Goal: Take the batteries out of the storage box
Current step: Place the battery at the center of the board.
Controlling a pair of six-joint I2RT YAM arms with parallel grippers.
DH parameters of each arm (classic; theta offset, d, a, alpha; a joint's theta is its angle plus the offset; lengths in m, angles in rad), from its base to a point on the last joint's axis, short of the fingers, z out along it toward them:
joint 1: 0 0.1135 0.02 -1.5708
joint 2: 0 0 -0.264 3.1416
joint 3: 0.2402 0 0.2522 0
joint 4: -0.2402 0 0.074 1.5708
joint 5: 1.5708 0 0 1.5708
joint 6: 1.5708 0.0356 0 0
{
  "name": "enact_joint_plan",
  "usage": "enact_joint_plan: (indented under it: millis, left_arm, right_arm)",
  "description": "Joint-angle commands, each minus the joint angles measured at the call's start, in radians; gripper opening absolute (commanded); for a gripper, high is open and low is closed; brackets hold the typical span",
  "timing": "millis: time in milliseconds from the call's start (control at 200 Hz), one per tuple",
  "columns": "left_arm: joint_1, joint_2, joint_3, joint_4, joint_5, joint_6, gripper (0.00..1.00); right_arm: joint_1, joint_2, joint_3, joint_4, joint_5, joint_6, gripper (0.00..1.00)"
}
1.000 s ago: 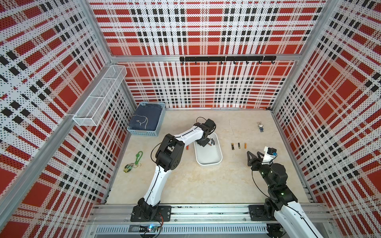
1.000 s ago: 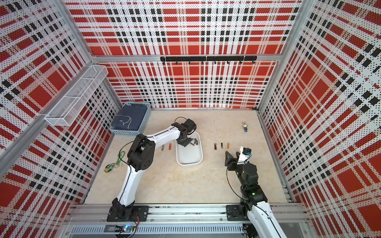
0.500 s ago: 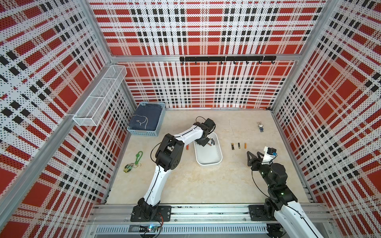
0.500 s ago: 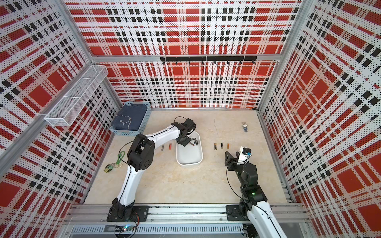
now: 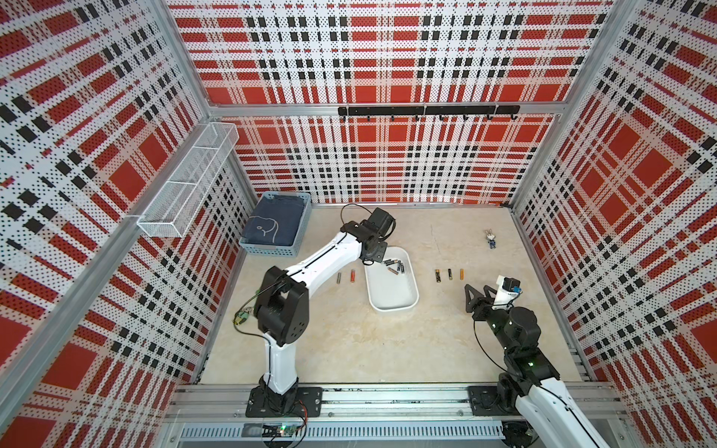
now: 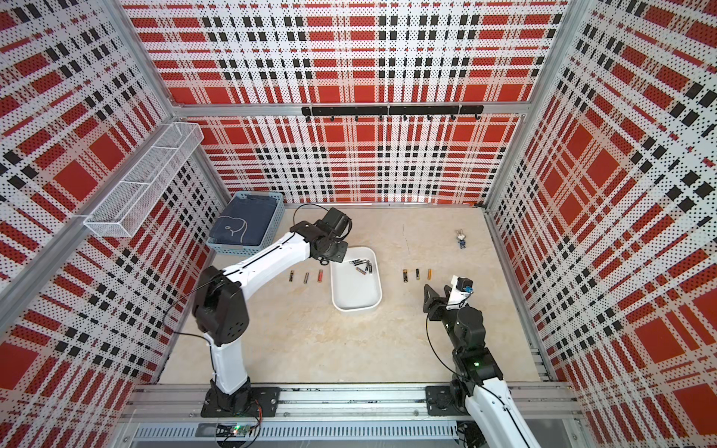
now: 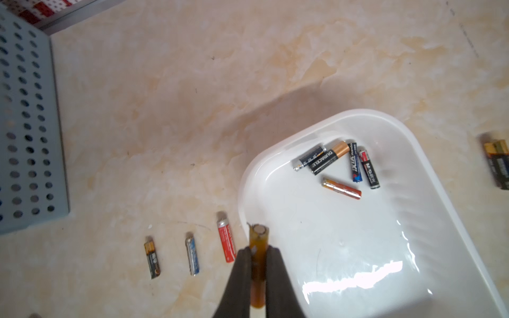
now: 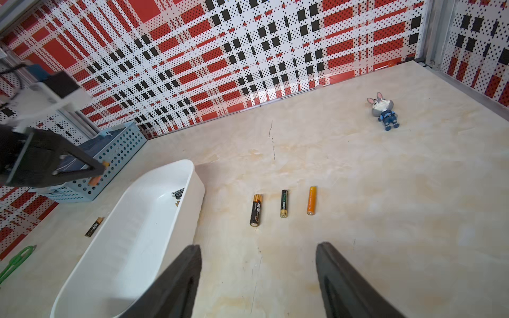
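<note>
Jaws of the left gripper (image 7: 258,253) are closed on one amber battery (image 7: 258,238). They pinch it across its body, so that the cell lies crosswise to the fingers and its ends stick out on either side of them. Judged from this hold, the cell can be laid down lengthwise, parallel to those already set out. The held cell hangs over the left wall of the storage box (image 7: 344,247), between the rim and the red battery (image 7: 227,241) on the table (image 7: 165,110). In the right wrist view it appears raised above the wall.

Jaws of the right gripper (image 8: 259,246) stand wide apart and hold nothing. That gripper hovers over the table near a right-hand row of three cells (image 8: 284,203), well apart from the box. This position appears to leave the box free for the left arm.

A left-hand row of three cells (image 6: 306,277) lies just beside the box, and the red battery is its nearest member. Both rows are parallel and evenly spaced, which suggests that each arm deposits on its own side.

The storage box is a shallow, glossy white tray with rounded corners and smooth walls, and light reflects off its bare floor. Five batteries (image 7: 327,161) lie loose at its far end:
- two dark cells touching, one with a copper end;
- a blue cell and a black cell side by side;
- one copper-orange cell apart from the rest.
</note>
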Motion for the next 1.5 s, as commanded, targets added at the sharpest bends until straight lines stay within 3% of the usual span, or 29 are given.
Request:
enact_joint_plan:
  millis: [0, 170, 286, 436, 596, 742, 777, 1057, 1423, 1493]
  left_arm:
    - [0.013, -0.089, -0.177, 0.071, -0.001, -0.156, 0.00]
    - [0.017, -0.174, -0.397, 0.158, 0.032, -0.224, 0.00]
    - [0.018, -0.188, -0.491, 0.227, 0.040, -0.242, 0.00]
    - [0.020, -0.146, -0.548, 0.295, 0.057, -0.245, 0.00]
    - [0.022, -0.095, -0.555, 0.325, 0.047, -0.235, 0.00]
    - [0.029, -0.078, -0.564, 0.335, 0.041, -0.235, 0.00]
    - [0.032, -0.073, -0.568, 0.335, 0.039, -0.235, 0.00]
    - [0.039, -0.064, -0.597, 0.349, 0.028, -0.241, 0.00]
    - [0.046, -0.091, -0.598, 0.357, 0.009, -0.233, 0.31]
    - [0.046, -0.104, -0.598, 0.356, 0.007, -0.231, 0.31]
  right_arm:
    - [0.008, 0.021, -0.001, 0.033, -0.015, -0.003, 0.73]
    - [0.020, 0.064, 0.013, 0.047, -0.036, -0.021, 0.71]
    - [0.108, 0.134, 0.085, 0.025, -0.051, -0.083, 0.68]
    - [0.269, 0.408, 0.419, -0.195, -0.033, -0.184, 0.69]
    - [0.311, 0.773, 0.791, -0.465, -0.043, -0.187, 0.64]
    - [0.330, 0.942, 0.941, -0.465, -0.043, -0.187, 0.64]
    - [0.334, 0.982, 0.986, -0.570, -0.040, -0.176, 0.63]
    - [0.446, 1.288, 1.285, -0.766, 0.065, -0.239, 0.55]
    - [0.450, 1.509, 1.401, -0.743, 0.080, -0.241, 0.54]
    - [0.451, 1.545, 1.418, -0.740, 0.079, -0.250, 0.53]
